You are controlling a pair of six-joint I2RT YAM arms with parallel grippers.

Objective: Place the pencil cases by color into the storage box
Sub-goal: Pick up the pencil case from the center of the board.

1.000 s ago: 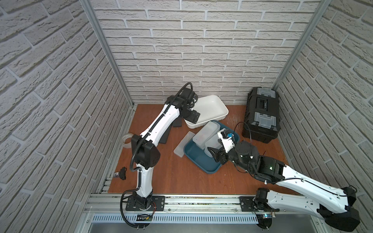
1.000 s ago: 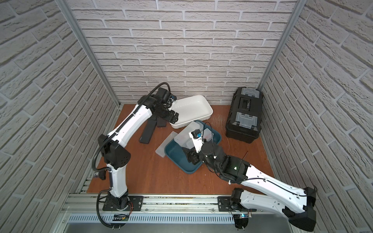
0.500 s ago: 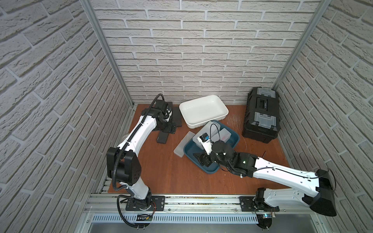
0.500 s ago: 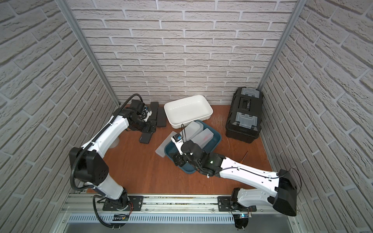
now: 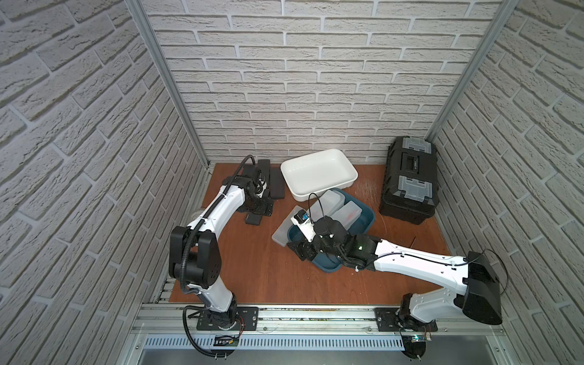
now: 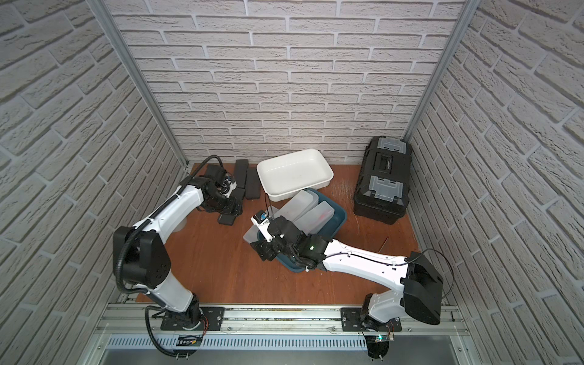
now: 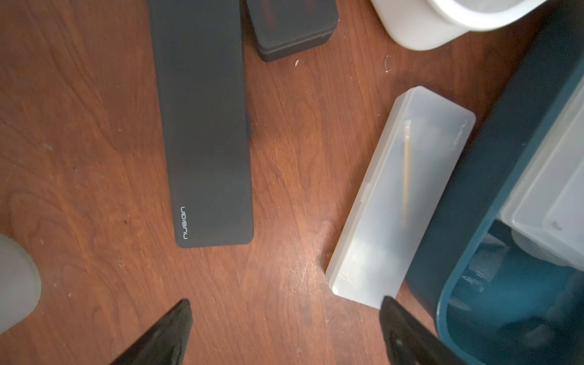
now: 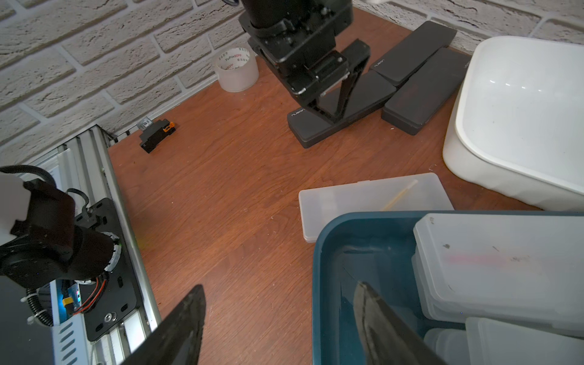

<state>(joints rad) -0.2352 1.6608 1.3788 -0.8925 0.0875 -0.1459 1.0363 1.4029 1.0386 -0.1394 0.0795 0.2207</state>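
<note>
Right wrist: right claw open, in the air above teal bin wall; no risk of dragging bin on closing. Left claw open, empty.

Soft light is falling from overhead, leaving faint shadows on the table below the right gripper. Glints are showing on the white tray ahead of it. Its fingertips are blurring; brick walls are bowing near the frame edges.
</note>
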